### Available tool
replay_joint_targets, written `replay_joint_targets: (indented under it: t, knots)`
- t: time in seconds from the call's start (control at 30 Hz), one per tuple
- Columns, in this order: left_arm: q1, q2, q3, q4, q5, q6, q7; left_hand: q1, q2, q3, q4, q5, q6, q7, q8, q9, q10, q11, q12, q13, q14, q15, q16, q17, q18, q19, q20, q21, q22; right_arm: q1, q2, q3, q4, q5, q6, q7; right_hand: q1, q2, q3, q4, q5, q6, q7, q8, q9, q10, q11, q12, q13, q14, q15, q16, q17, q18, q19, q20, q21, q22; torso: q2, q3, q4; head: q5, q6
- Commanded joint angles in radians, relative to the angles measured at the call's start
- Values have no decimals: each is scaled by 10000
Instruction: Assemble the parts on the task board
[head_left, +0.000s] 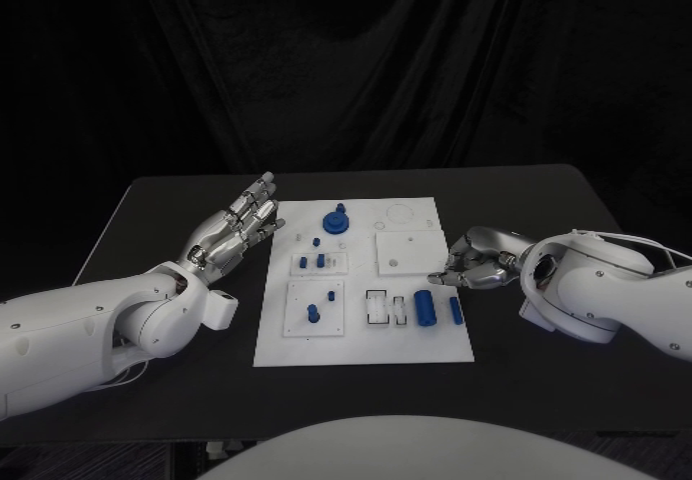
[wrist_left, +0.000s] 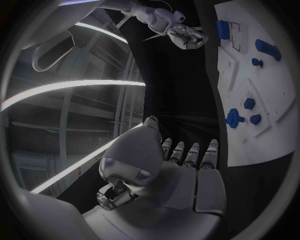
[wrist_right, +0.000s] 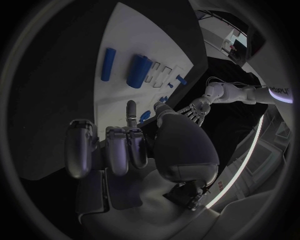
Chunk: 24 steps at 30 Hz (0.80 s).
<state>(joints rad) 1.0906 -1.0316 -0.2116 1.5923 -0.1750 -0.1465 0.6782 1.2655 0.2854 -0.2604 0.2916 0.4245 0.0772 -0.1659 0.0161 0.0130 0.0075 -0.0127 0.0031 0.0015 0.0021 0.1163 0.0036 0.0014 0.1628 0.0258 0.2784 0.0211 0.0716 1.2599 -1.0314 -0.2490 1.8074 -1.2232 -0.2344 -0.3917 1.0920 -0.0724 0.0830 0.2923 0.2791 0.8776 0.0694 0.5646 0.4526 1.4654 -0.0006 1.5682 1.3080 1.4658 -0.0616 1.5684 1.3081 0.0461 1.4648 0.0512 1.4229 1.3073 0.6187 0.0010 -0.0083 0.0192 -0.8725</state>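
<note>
On the black table (head_left: 173, 200) the white task board (head_left: 364, 345) lies in the middle, and every part sits on it. No writing on the board or parts can be read. At the board's near right lie two blue cylinders side by side, a thick one (head_left: 424, 308) and a thinner one (head_left: 456, 311). Near the board's far edge stands a blue round piece with a knob (head_left: 336, 220). Two small blue pegs (head_left: 310, 262) stand in the board's middle left panel, and two blue pins stand in the near left panel. The left hand (head_left: 235, 228) hovers just off the board's left edge, fingers straight and apart, holding nothing. The right hand (head_left: 473, 262) sits at the board's right edge with fingers curled in, nothing visible in them.
</note>
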Motion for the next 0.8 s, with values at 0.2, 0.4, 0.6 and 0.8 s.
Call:
replay_joint_targets:
  t: [0.2, 0.4, 0.6, 0.8]
  knots:
    - [21, 81, 6, -79, -185, 425, 1440, 151, 44, 138, -5, 91, 12, 215, -22, 11, 12, 210, -6, 10, -21, 132, -36, -14, 159, 15, 7, 3, 28, -488, 24, 5, 225, -2632, -825, -1388, -1070, -100, 158, 22, -102, 198, -211, 335, 421, 1054, -205, 26, 2628, 1050, -179, 24, 2627, -183, 619, -198, 367, 2273, 1, 13, 0, -165, -2]
    - [14, 87, 6, -159, -186, 404, 1418, 157, 42, 146, -3, 94, 12, 225, -22, 11, 25, 233, -2, 14, -21, 144, -36, -14, 160, 4, 0, -6, -3, -745, 197, 4, 134, -2745, -946, -1407, -1633, -13, 210, 22, -460, 232, -245, 340, 576, 1054, -236, 26, 2628, 1050, -215, 24, 2627, -166, 584, -234, 312, 2249, -6, 19, 4, -157, -2]
    - [-2, 102, 6, -251, -129, 456, 1370, 170, 40, 174, -2, 102, 1, 261, -25, 9, 23, 294, -3, 13, -21, 152, -36, -14, 171, -8, -107, -13, -23, -897, 357, 4, 89, -2725, -1001, -1397, -2114, 211, 104, 16, -603, 286, -268, 300, 676, 1054, -261, 26, 2628, 1050, -242, 24, 2627, -239, 706, -259, 618, 2346, -2, 24, 3, -193, -2]
    - [-22, 169, 6, -335, 125, 590, 1321, 229, 39, 225, -20, 157, 24, 319, -20, 13, 33, 350, -1, 15, -21, 170, -36, -14, 172, -2, -146, -7, -7, -994, 531, 4, 18, -2700, -896, -1439, -2242, 271, 50, 3, -876, 383, -301, 283, 748, 1054, -293, 26, 2628, 1050, -270, 24, 2627, -271, 762, -286, 757, 2388, -5, 7, 6, -202, -2]
